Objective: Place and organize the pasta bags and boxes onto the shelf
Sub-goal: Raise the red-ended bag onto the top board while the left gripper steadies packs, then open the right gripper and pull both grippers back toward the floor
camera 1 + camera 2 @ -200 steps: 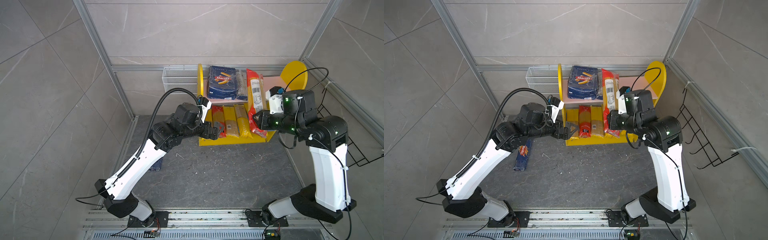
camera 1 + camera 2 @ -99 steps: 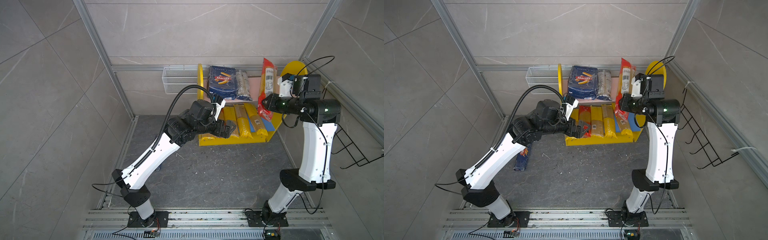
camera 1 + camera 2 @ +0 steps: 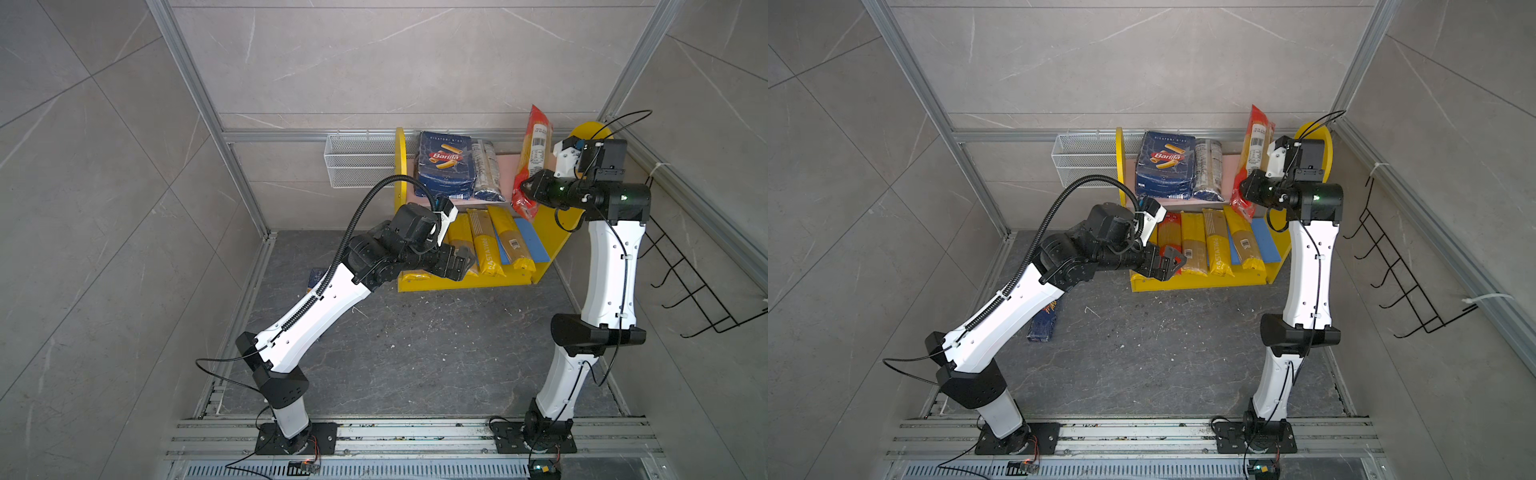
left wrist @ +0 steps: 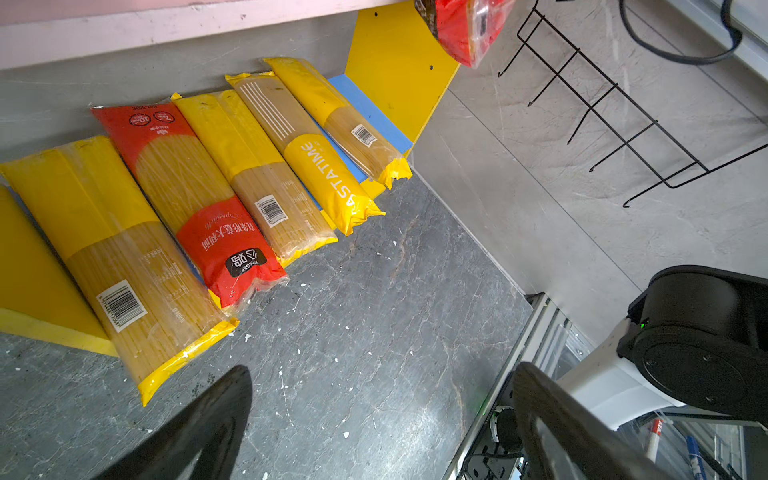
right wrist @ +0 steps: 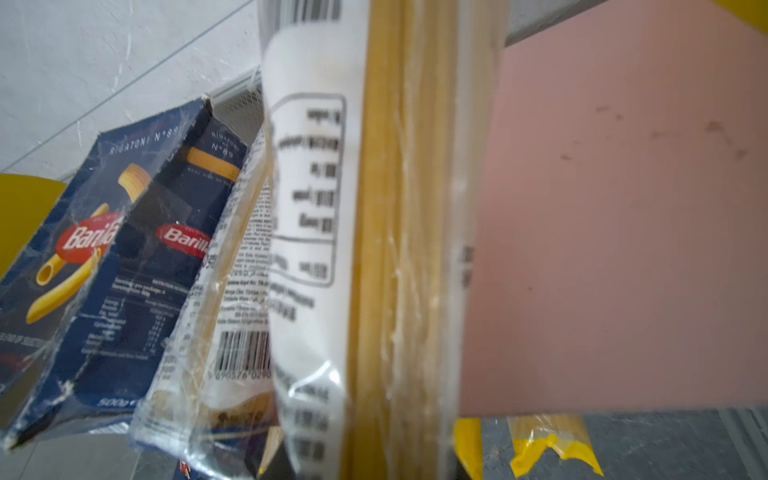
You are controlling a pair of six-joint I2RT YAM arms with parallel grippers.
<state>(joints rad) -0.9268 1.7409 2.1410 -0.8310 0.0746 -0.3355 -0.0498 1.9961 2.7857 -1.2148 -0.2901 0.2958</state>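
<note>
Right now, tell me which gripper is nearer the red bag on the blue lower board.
Left. The left gripper, open, hovers at the front end of that red bag. The right gripper is higher, beside the pink board, shut on a red packet.

Mostly hidden behind left arm point(image 3: 1000, 316), at near left: spaghetti box point(image 3: 1042, 326). Blurred in right wrist view: label print on red-and-clear bag point(image 5: 307, 187).

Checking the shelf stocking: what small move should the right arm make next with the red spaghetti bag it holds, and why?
Probably set the red bag down upright on the bare stretch of the pink upper board, beside the clear bag. The right gripper is shut on its lower end, holding it nearly upright over that gap.
</note>
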